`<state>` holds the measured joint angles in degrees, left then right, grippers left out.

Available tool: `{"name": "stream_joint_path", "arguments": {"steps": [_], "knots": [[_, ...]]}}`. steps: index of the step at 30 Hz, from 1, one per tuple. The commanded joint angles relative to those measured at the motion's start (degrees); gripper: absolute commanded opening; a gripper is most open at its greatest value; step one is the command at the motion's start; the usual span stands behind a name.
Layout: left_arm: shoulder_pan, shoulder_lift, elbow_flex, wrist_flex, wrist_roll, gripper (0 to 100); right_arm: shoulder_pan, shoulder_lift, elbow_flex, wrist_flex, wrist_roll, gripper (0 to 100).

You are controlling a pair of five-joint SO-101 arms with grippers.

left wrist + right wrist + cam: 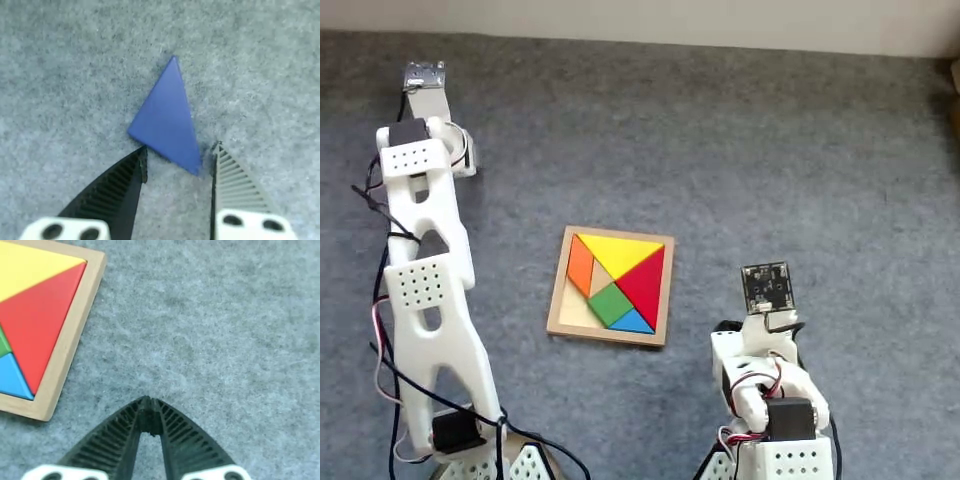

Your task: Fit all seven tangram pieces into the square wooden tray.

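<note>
The square wooden tray (558,290) lies mid-table and holds several pieces: yellow (618,251), red (646,283), orange (580,267), green (608,303) and light blue (633,321). Bare wood shows in its near-left corner. A dark blue triangle (167,117) lies flat on the grey carpet at the far left. My left gripper (180,149) hangs open just over it, one fingertip on either side of its near corner. My right gripper (149,401) is shut on nothing, low over the carpet near the tray's corner (45,410).
Grey carpet covers the whole table. The left arm (420,260) stretches along the left side up to the far edge. The right arm (770,400) is folded at the near right, right of the tray.
</note>
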<state>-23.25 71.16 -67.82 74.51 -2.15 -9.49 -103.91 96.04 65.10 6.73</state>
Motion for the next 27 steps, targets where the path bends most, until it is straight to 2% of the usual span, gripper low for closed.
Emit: {"name": "stream_joint_path", "arguments": {"steps": [1,6,11,14,22,24,27], "knots": [[1.5,0.2,0.5,-1.1,-0.7,22,0.8,-0.6,6.1,0.4,-0.3,0.5],[1.5,0.2,0.5,-1.0,-1.0,21,0.8,-0.6,6.1,0.4,-0.3,0.5],[1.2,-0.2,0.0,0.4,-1.4,14,0.8,-0.6,6.1,0.4,-0.3,0.5],[1.1,-0.4,-0.2,4.1,-5.3,14,0.8,-0.6,6.1,0.4,-0.3,0.5],[-0.5,0.0,-15.8,12.4,-6.0,14,0.8,-0.6,6.1,0.4,-0.3,0.5],[-0.7,0.0,-19.3,12.6,-6.0,15,0.8,-0.6,6.1,0.4,-0.3,0.5],[-0.8,0.1,-20.8,12.5,-4.4,22,0.8,-0.6,6.1,0.4,-0.3,0.5]]}}
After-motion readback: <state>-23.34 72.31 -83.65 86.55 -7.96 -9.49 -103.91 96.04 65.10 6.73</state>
